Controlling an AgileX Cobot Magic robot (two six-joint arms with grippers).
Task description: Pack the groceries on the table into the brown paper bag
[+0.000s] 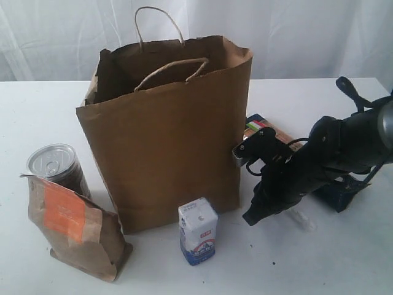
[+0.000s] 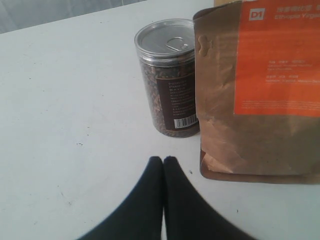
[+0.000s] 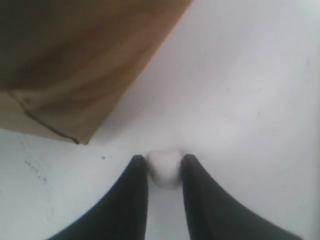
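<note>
Right claw (image 3: 164, 159) is closing on a white rounded thing (image 3: 164, 172) between its tips, brown paper bag (image 3: 75, 60) just ahead; left claw (image 2: 163, 160) is sitting closed, empty.

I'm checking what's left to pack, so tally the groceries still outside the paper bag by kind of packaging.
Can: 1, silver-topped can
Pouch: 1, kraft pouch
Carton: 1, white-blue carton
Packet: 1, flag-striped packet, partly hidden behind the bag
Unclear kind: 1, whitish item
Total: 5
</note>
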